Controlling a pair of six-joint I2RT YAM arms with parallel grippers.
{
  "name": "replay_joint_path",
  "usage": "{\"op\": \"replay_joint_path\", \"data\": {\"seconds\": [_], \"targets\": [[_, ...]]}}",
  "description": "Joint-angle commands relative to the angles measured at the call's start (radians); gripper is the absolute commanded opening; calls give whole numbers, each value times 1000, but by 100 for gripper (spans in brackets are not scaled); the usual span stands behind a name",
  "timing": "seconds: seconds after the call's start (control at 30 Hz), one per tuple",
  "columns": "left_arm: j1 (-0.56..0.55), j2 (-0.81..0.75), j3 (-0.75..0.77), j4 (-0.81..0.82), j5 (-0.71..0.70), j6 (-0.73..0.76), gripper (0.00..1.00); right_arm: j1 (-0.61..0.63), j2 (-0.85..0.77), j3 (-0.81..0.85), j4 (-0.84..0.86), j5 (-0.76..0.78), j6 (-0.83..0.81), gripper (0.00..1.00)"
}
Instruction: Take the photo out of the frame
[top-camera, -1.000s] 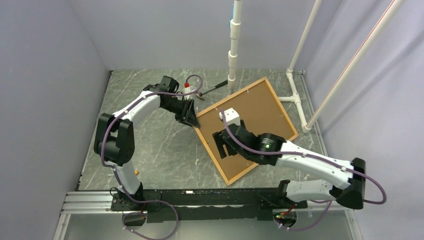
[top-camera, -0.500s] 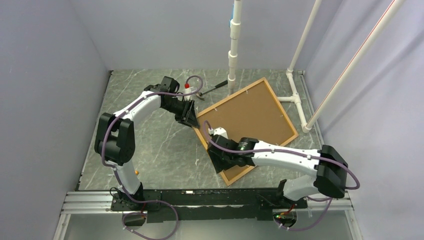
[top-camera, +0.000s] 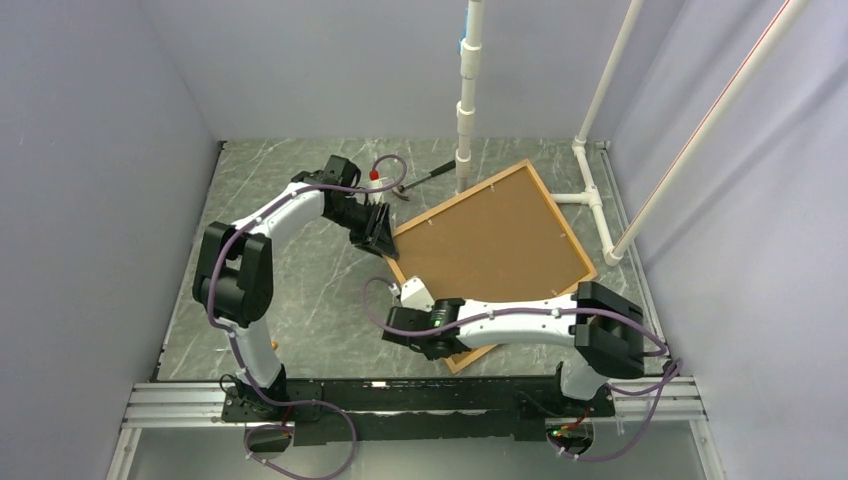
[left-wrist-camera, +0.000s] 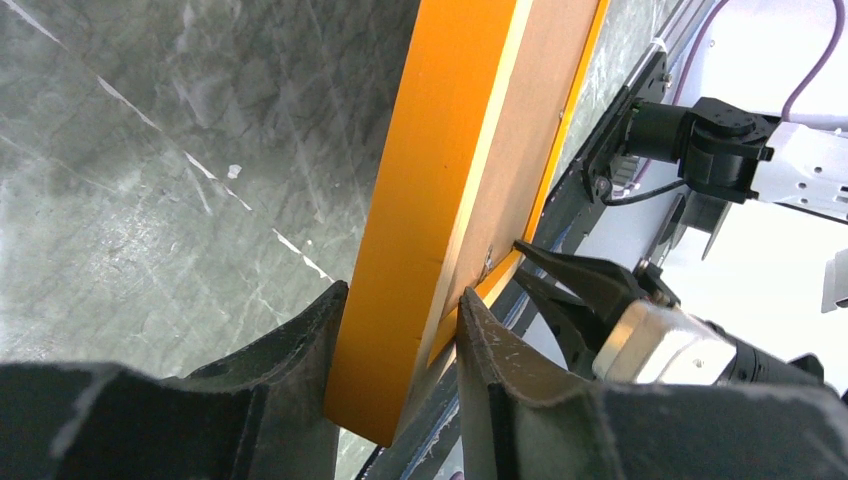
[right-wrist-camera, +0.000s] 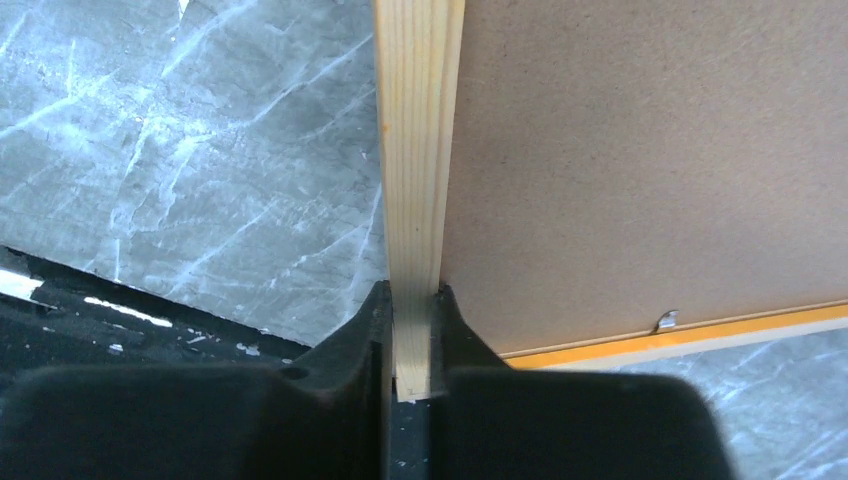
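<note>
Lifting should be even, since left gripper (left-wrist-camera: 400, 300) and right gripper (right-wrist-camera: 412, 292) are both clamped on the frame (left-wrist-camera: 430, 150) edges, lest the photo (right-wrist-camera: 650, 150) and its brown board back bend.

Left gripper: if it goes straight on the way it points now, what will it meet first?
The frame: its orange rail sits between the left gripper's jaws, so it would probably push against that first.

This was a robotics lab test cell: plain grey walls (top-camera: 100, 150) boxed in a marble-patterned table (top-camera: 300, 300). Cabled robot arms (top-camera: 285, 210) sat bolted to an aluminium rail (top-camera: 180, 400) at its near edge. A white PVC pipe rig (top-camera: 467, 110) stood behind.
</note>
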Motion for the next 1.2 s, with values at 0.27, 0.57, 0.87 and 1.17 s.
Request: {"op": "replay_joint_path", "data": {"seconds": [0.27, 0.57, 0.87, 1.17], "targets": [[-41, 114, 51, 146, -208, 74, 0, 67, 179, 164, 71, -19, 142, 0], [-42, 225, 149, 151, -195, 27, 0, 67, 266, 296, 111, -14, 97, 0], [-60, 342, 264, 164, -148, -4, 0, 61, 303, 334, 182, 7, 71, 0], [-83, 422, 339, 242, -131, -83, 0, -9, 327, 315, 278, -10, 85, 0]]}}
